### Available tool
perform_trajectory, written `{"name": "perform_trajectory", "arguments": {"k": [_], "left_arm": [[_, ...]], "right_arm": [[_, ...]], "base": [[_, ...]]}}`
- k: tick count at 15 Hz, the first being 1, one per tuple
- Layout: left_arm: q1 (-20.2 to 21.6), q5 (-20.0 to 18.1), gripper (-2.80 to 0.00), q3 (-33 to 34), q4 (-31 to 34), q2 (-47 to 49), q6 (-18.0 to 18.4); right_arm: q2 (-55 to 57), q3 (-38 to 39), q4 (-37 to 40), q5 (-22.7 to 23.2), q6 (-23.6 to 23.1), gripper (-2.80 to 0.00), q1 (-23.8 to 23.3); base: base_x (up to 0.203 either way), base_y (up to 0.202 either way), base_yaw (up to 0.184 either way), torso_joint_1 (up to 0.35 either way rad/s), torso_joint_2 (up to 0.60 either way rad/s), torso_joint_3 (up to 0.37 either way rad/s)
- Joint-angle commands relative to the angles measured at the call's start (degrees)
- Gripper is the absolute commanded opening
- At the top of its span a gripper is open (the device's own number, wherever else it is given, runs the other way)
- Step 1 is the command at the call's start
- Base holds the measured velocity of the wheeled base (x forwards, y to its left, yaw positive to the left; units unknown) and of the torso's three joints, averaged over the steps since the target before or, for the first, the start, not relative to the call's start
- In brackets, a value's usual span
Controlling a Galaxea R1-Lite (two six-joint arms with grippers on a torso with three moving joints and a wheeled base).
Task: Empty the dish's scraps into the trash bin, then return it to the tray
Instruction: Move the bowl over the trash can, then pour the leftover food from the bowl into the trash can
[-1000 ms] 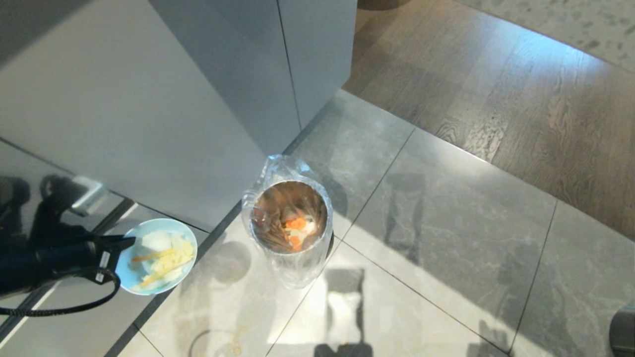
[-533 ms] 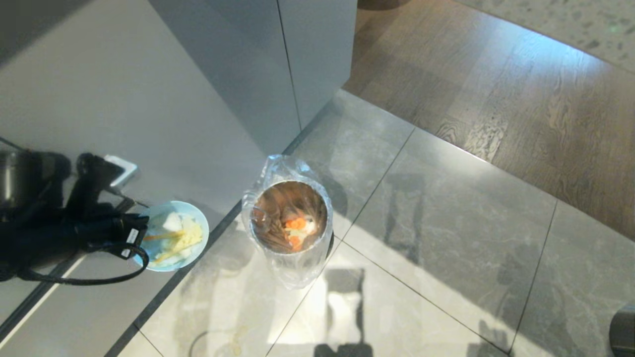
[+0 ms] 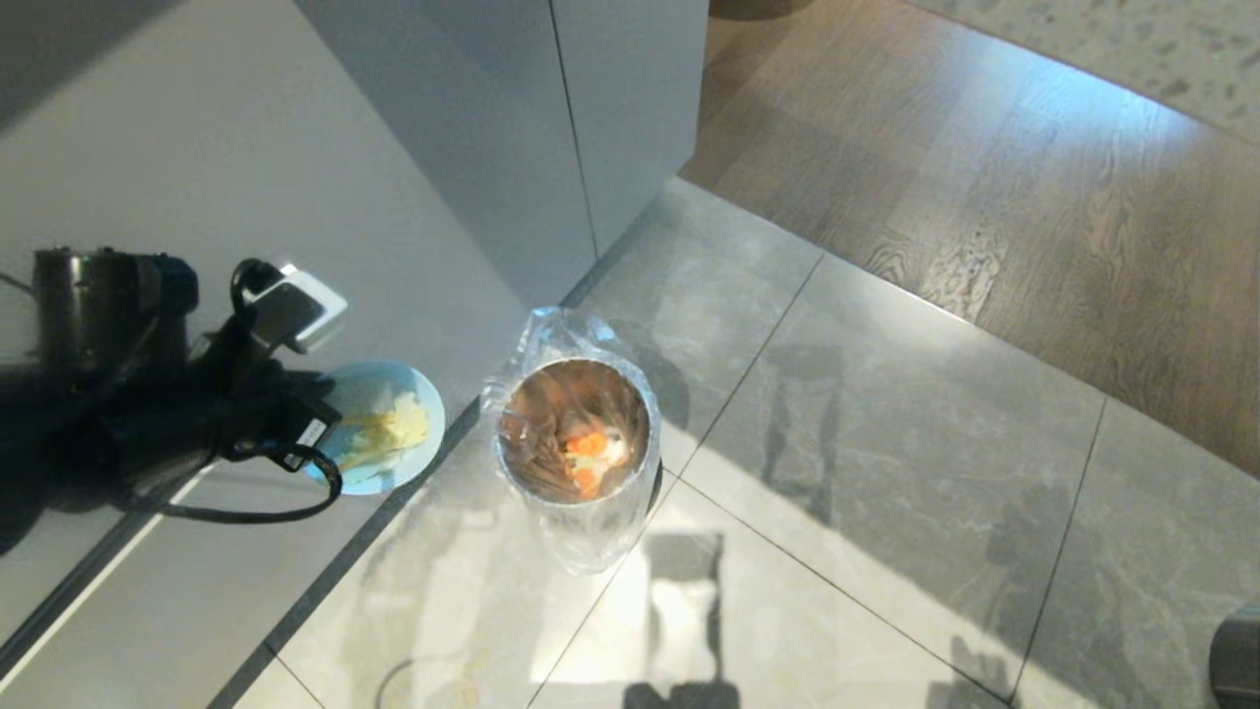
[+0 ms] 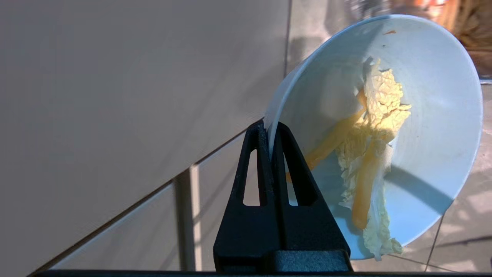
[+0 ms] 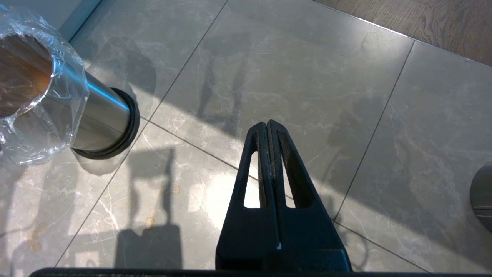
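1 dish [image 4: 430,115] of scraps [image 4: 374,154] in left gripper [image 4: 271,132] beside trash bin [image 3: 578,443]

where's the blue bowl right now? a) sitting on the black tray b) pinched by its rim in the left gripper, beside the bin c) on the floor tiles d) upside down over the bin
b: the left gripper is shut on the rim of the dish, scraps inside, held left of the trash bin.

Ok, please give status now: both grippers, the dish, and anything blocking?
Left gripper shut on dish rim, beside trash bin. Right gripper shut, empty, over floor. Scraps in tilted dish. Nothing blocking the bin.
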Motion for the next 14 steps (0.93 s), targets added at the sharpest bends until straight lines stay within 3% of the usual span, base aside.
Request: {"name": "perform_trajectory", "arguments": {"k": [1,4,7,14], "left_arm": [[-5.49,2.93,-2.8,-0.16,-0.11,-0.2,1.08],[-12.62,8.84,-2.8,-0.59,-0.14,0.5,2.1],[-16.44,9.77,-2.8,-1.72,-0.17,3.33,2.17],[-18.08,9.69,-2.8,-4.41,-0.17,4.45,3.06]], "right_arm": [[-0.02,0.0,-0.04,-0.02,0.03,-2.8,0.01],[-0.02,0.0,-0.03,-0.02,0.03,-2.8,0.01],[-0.02,0.0,0.01,-0.02,0.03,-2.8,0.01],[-0.02,0.0,-0.04,-0.02,0.03,-2.8,0.01]], "base": [[0.0,0.0,0.0,0.0,0.0,0.0],[0.0,0.0,0.0,0.0,0.0,0.0],[0.0,0.0,0.0,0.0,0.0,0.0],[0.0,0.0,0.0,0.0,0.0,0.0]]}}
